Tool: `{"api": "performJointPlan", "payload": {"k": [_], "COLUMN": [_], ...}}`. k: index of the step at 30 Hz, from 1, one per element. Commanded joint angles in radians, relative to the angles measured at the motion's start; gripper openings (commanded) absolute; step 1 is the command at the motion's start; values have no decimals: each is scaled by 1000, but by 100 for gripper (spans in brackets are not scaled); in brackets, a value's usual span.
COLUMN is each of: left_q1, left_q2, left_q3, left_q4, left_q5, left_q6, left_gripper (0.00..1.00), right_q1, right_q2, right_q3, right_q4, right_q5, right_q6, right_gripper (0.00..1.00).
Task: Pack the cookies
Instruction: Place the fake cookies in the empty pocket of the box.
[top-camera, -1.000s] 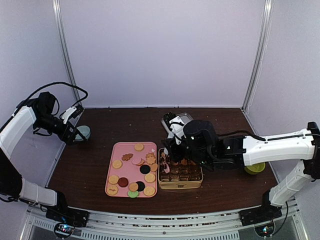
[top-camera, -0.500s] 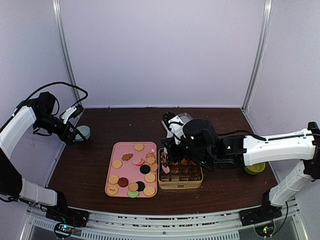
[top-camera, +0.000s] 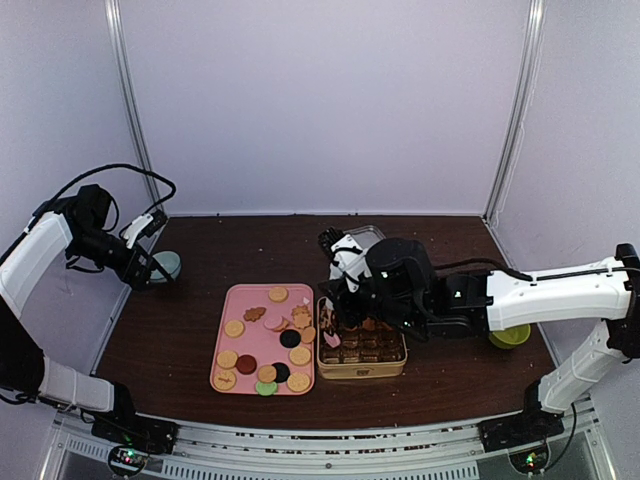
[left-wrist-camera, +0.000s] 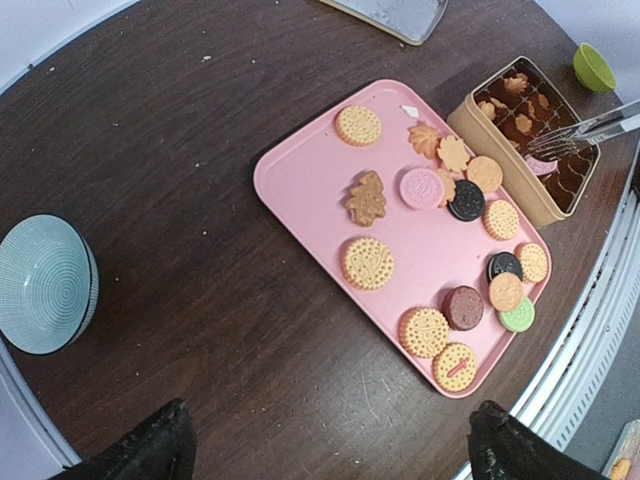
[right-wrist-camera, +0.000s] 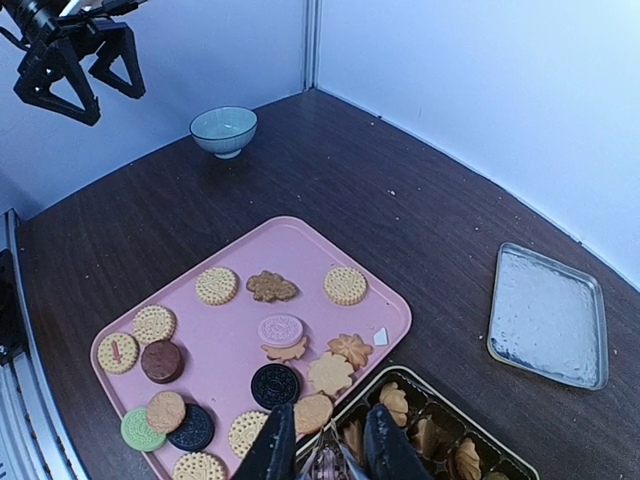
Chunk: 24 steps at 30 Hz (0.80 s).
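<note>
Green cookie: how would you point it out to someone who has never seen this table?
Find the pink tray in the middle of the table, left of the gold tin. At its near edge, the green cookie lies against a black one. It is the only green cookie on the tray.

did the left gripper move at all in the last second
No. The left gripper still hangs open beside the bowl, same spot against it.
</note>
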Motion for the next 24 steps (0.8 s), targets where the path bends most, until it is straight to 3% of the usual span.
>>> {"api": "performJointPlan", "payload": {"k": [1, 6, 13, 24], "left_q1": [5, 5, 4, 5], "left_q2": [-13, -13, -12, -9], "left_q3": [18, 25, 27, 39], "left_q4": [-13, -18, -19, -25], "left_q5": [17, 16, 22, 27], "left_q6": [16, 18, 15, 18], "left_gripper": [98, 98, 98, 97], "right_q1": [5, -8, -26, -41], "right_q2": [-2, -12, -22, -59], "right_q3": [43, 43, 44, 47], "right_q4": [1, 11, -10, -14], "right_q5": [-56, -117, -100, -79], "right_q6": [-41, -46, -52, -73], "right_gripper": [7, 7, 20, 29]}}
